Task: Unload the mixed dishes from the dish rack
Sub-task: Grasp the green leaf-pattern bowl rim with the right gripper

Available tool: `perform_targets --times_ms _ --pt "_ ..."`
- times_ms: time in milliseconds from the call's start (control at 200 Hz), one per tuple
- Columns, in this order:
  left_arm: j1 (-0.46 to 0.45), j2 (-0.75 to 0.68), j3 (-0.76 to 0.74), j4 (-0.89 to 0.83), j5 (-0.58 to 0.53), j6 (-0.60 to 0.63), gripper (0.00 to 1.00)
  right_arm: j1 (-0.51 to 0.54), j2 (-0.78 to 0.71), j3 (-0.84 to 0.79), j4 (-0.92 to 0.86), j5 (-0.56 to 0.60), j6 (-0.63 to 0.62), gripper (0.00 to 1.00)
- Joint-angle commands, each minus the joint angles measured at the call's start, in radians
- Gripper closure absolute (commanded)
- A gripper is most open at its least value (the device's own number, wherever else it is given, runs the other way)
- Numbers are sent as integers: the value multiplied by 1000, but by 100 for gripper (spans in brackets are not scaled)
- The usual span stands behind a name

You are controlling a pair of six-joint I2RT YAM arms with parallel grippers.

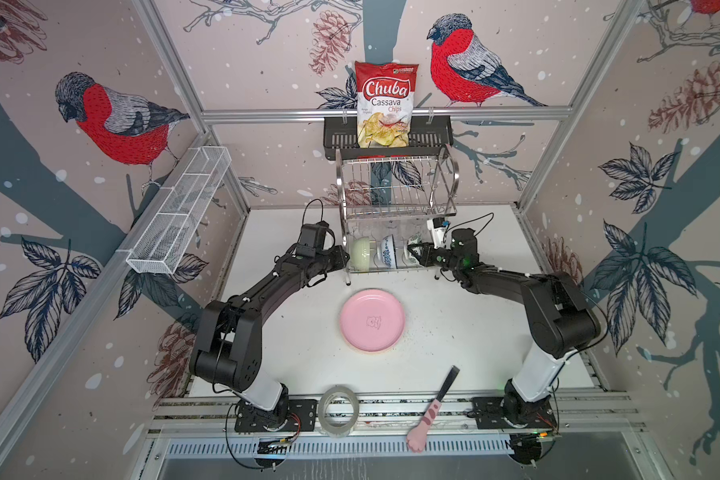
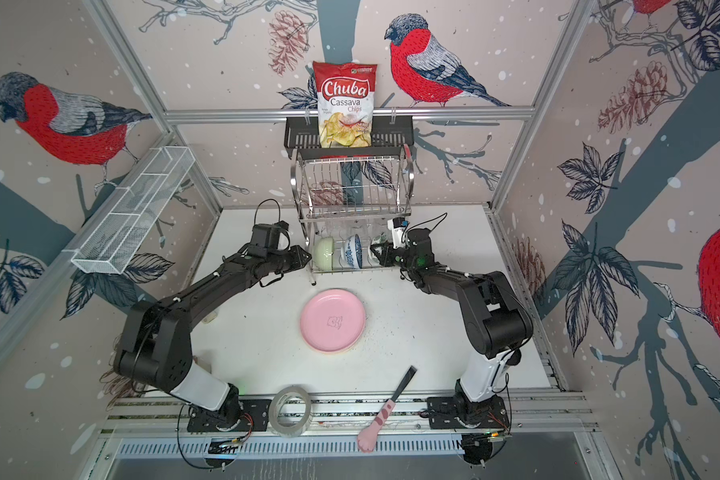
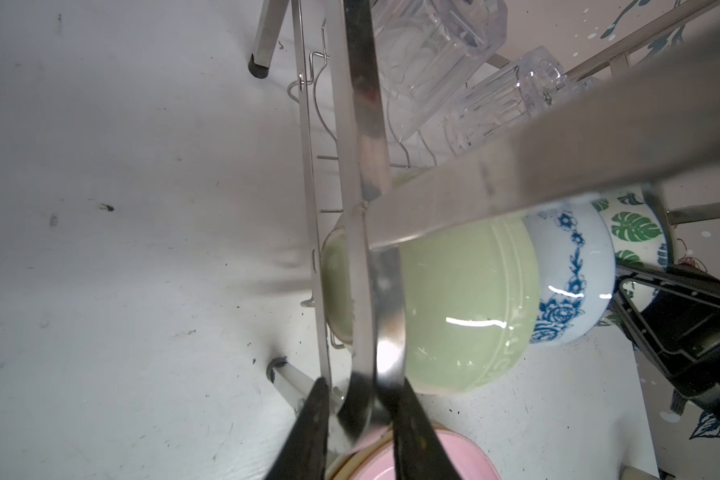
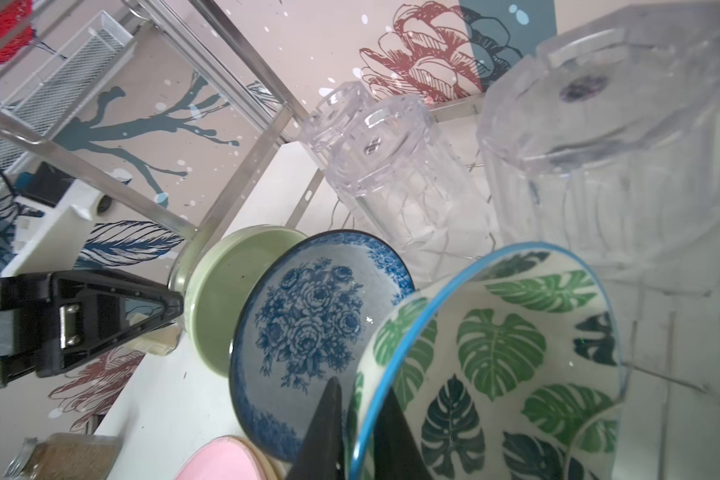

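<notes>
The steel dish rack (image 1: 400, 214) (image 2: 354, 214) stands at the back of the table. Its lower tier holds a pale green bowl (image 1: 360, 253) (image 3: 466, 299), a blue-patterned bowl (image 1: 389, 249) (image 4: 308, 324) and a green-leaf-print bowl (image 1: 413, 241) (image 4: 499, 349), all on edge. Clear glasses (image 3: 429, 54) (image 4: 395, 174) stand upside down behind them. My left gripper (image 1: 344, 255) (image 3: 363, 382) is shut on the rack's looped steel side band. My right gripper (image 1: 410, 249) (image 4: 360, 386) pinches the leaf bowl's rim, one finger inside, one outside. A pink plate (image 1: 372, 320) (image 2: 333, 321) lies on the table, stacked on a tan one.
A chips bag (image 1: 385, 104) sits in a black basket above the rack. A white mesh tray (image 1: 179, 212) hangs on the left wall. A tape roll (image 1: 339, 409) and a pink-handled tool (image 1: 433, 405) lie at the front edge. A jar (image 4: 67, 453) stands at the table's left edge.
</notes>
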Motion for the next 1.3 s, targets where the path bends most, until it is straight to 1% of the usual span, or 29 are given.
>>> perform_targets --times_ms 0,90,250,510,680,810,1296 --pt "3 6 3 -56 -53 13 73 -26 24 -13 -47 41 96 88" --pt "4 7 2 -56 -53 13 73 -34 34 -18 -28 23 119 92" --pt "3 10 0 -59 -54 14 73 -41 49 -30 25 -13 166 95" --pt "4 10 0 -67 -54 18 73 -54 69 -57 147 -84 248 97" --pt "2 6 0 -71 -53 19 74 -62 66 -64 197 -121 291 98" --pt "3 6 0 -74 -56 21 74 -62 43 -64 198 -131 299 100" --pt "4 -11 3 -65 -58 33 74 -51 -103 -116 160 -123 294 100"
